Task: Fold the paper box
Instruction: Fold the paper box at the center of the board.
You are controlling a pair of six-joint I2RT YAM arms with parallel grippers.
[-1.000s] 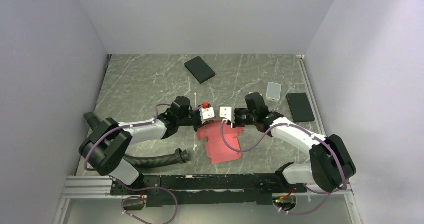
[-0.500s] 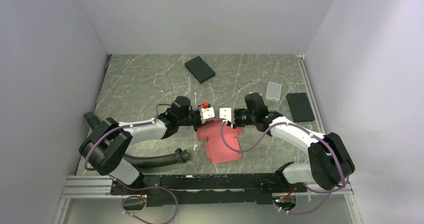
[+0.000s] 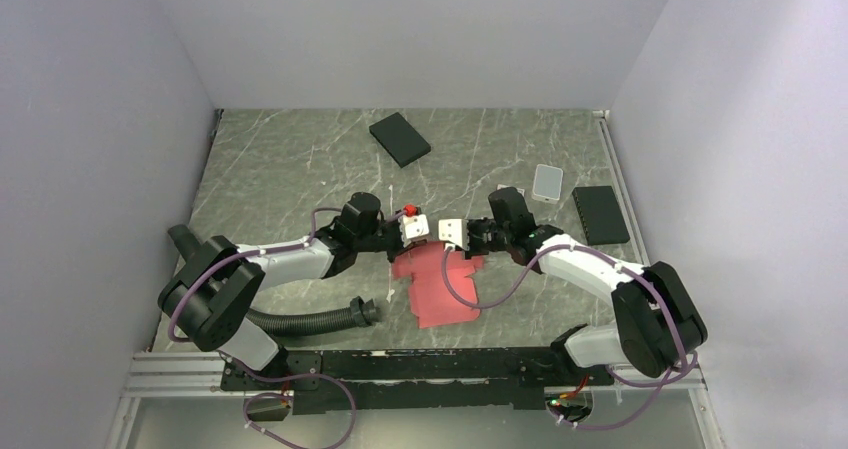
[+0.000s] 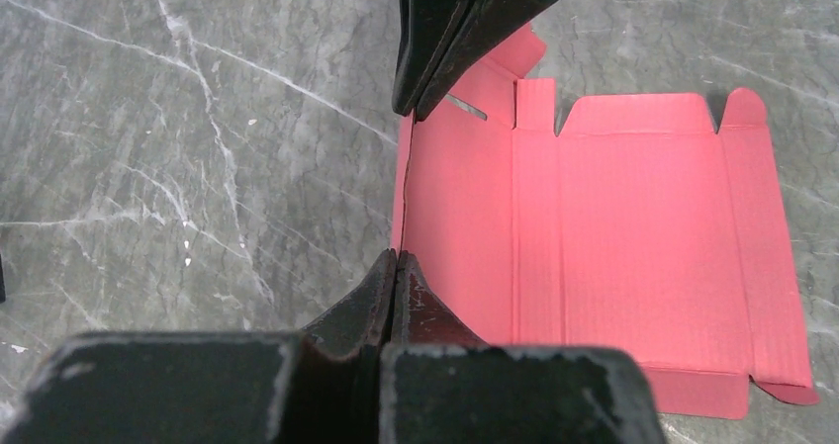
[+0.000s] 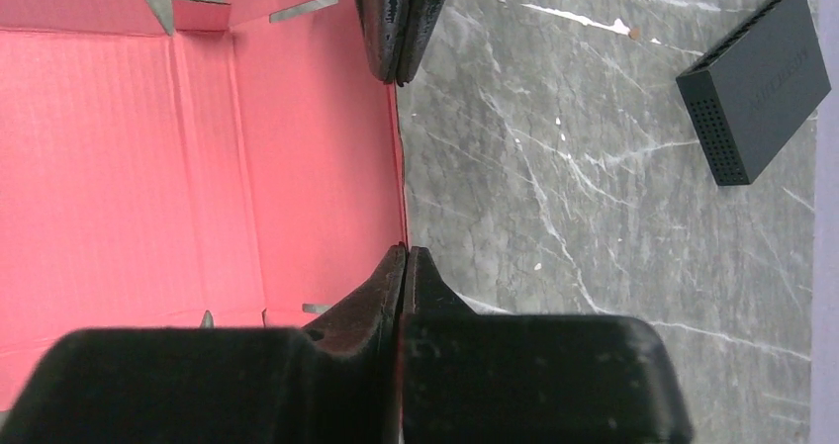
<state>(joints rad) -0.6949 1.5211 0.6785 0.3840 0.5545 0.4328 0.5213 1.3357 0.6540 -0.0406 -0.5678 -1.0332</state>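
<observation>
Top external view: at far left a corrugated black hose lies on the marbled table. The left gripper has its jaws pressed together on the back edge of the paper box, an unfolded pink sheet lying mid-table between both arms. The right gripper is clamped on the same edge of the sheet. A black flat box sits farther right.
</observation>
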